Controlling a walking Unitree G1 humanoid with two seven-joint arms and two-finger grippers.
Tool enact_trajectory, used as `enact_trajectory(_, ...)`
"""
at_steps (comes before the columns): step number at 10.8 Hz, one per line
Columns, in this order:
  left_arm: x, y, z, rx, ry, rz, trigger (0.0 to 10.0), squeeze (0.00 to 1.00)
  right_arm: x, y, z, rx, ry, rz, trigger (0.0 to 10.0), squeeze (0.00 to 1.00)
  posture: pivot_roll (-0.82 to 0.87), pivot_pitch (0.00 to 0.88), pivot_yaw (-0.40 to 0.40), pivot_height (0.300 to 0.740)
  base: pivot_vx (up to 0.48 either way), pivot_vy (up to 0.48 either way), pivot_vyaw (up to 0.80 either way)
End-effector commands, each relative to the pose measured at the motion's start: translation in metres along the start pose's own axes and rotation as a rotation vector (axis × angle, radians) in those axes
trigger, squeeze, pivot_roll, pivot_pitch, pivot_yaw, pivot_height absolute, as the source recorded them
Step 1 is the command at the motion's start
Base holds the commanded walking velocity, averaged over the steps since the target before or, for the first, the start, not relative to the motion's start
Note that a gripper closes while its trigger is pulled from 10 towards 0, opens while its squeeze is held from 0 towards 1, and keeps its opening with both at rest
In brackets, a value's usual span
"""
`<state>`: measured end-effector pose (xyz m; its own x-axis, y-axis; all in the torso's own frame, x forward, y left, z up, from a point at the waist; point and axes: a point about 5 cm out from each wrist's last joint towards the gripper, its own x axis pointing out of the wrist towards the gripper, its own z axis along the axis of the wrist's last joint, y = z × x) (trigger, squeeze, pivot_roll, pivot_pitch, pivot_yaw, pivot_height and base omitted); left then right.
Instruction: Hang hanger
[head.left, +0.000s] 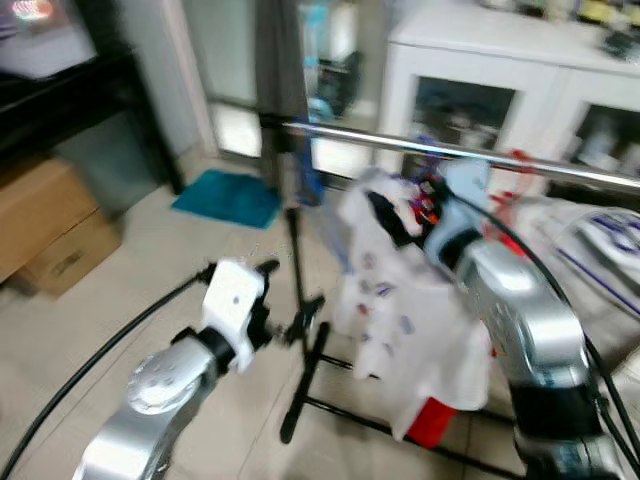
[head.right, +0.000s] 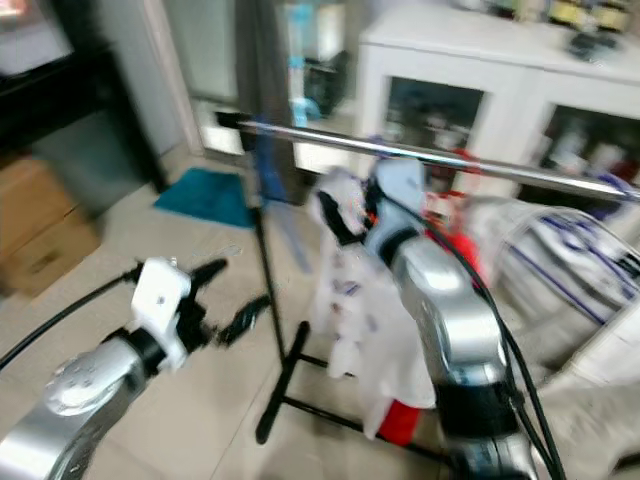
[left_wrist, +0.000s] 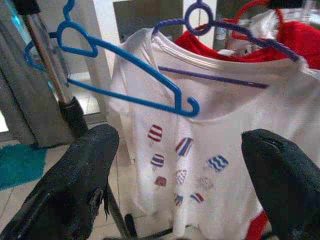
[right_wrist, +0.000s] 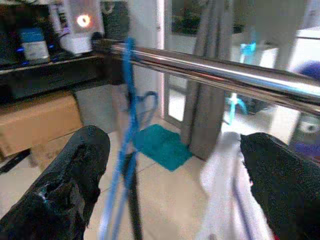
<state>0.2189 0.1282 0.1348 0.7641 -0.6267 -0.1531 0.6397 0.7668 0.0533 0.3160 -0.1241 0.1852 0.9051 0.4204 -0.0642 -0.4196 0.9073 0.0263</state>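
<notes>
A pale tiled floor (head.left: 150, 260) carries a teal mat (head.left: 228, 197) at upper centre, cardboard boxes (head.left: 45, 225) at left and a white cabinet (head.left: 500, 70) at upper right. No writing is legible. A chrome rail (head.left: 450, 152) crosses the frame. The left gripper (head.left: 285, 300), fingers spread and empty, sits lower centre. The right gripper (right_wrist: 170, 190), released too, is raised beside the rail. The left wrist view shows the blue hanger (left_wrist: 125, 70) and a purple hanger (left_wrist: 225, 30) carrying a white shirt (left_wrist: 210, 150).

Teal mat (head.left: 228, 197), cardboard boxes (head.left: 45, 225)
</notes>
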Motion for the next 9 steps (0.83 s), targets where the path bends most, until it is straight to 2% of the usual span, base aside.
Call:
enact_trajectory(1,-0.002,-0.005,0.003,-0.003,0.006,-0.057,10.0,0.51,0.003,-0.004,-0.004,0.012,0.045,0.007,10.0,0.00,-0.07,0.000,0.029,0.740,0.000,0.000,0.00)
enact_trajectory(2,-0.004,-0.008,0.002,-0.008,0.020,-0.093,10.0,0.51,0.007,-0.006,-0.004,0.011,0.066,0.009,10.0,0.00,-0.06,0.000,0.030,0.740,0.000,0.000,0.00)
enact_trajectory(3,-0.007,-0.014,-0.002,-0.023,0.060,-0.163,10.0,0.51,0.019,-0.019,-0.003,-0.019,0.117,-0.073,10.0,0.00,-0.06,0.000,0.029,0.740,0.000,0.000,0.00)
enact_trajectory(4,-0.008,-0.015,-0.003,-0.023,0.062,-0.168,10.0,0.52,0.023,-0.023,0.001,-0.015,0.124,-0.082,10.0,0.00,-0.06,0.000,0.026,0.740,0.000,0.000,0.00)
enact_trajectory(6,-0.010,-0.014,-0.002,-0.025,0.070,-0.174,10.0,0.51,0.021,-0.026,0.006,-0.016,0.140,-0.046,10.0,0.00,-0.06,0.000,0.023,0.740,0.000,0.000,0.00)
enact_trajectory(7,-0.009,-0.013,-0.002,-0.028,0.068,-0.185,10.0,0.52,0.013,-0.035,0.004,-0.035,0.170,-0.060,10.0,0.00,-0.06,0.000,0.032,0.740,0.000,0.000,0.00)
enact_trajectory(9,-0.007,-0.013,0.000,-0.030,0.061,-0.196,10.0,0.52,0.011,-0.041,0.005,-0.033,0.176,-0.089,10.0,0.00,-0.07,0.000,0.040,0.740,0.000,0.000,0.00)
